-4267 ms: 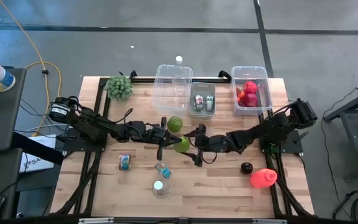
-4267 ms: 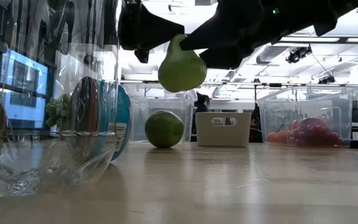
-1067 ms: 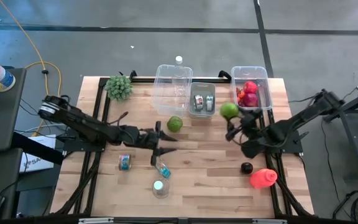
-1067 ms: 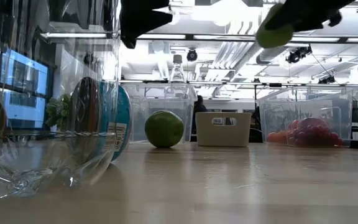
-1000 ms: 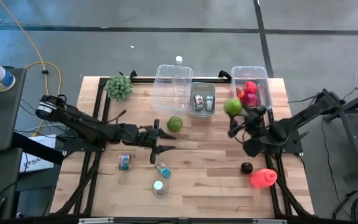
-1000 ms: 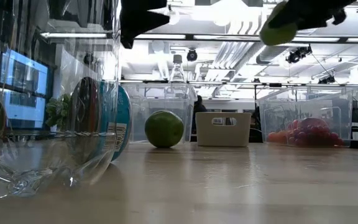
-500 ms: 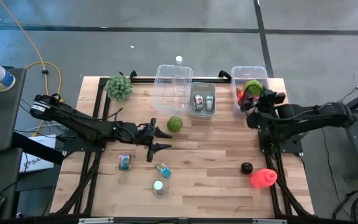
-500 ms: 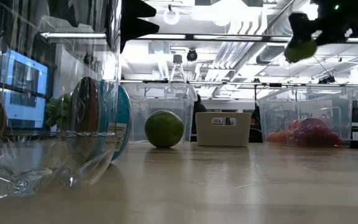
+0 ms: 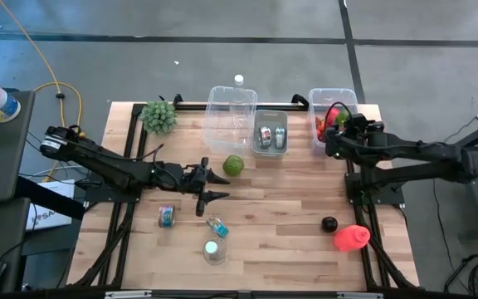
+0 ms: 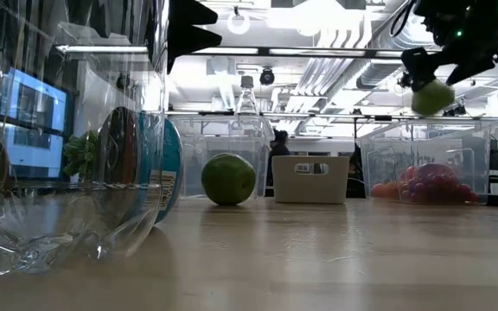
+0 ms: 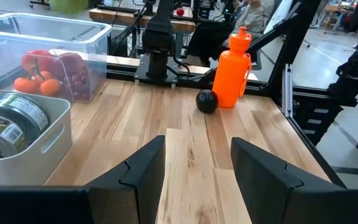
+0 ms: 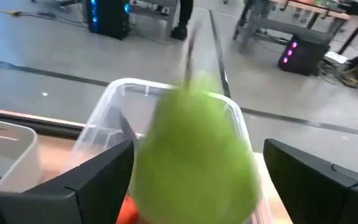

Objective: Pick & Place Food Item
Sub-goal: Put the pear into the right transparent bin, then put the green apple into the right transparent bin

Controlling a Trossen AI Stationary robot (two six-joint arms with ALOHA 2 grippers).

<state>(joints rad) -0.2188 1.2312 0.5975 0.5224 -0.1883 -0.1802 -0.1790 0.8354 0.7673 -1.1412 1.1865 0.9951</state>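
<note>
The right gripper (image 12: pixel 194 180) was open, letting go of the green pear-shaped fruit (image 12: pixel 194 155) above the clear plastic bin of red fruit (image 9: pixel 333 100) at the table's far right corner. In the low view the pear (image 10: pixel 431 95) was well clear of the bin rim (image 10: pixel 422 125). The pear appeared light, smooth-skinned and rounded, probably rigid; whether it was real or a replica could not be determined. A hold across the widest part suited it, since the tapered neck would slip. The left gripper (image 9: pixel 212 184) waited open over mid-table, near the round green fruit (image 9: pixel 233 165)
</note>
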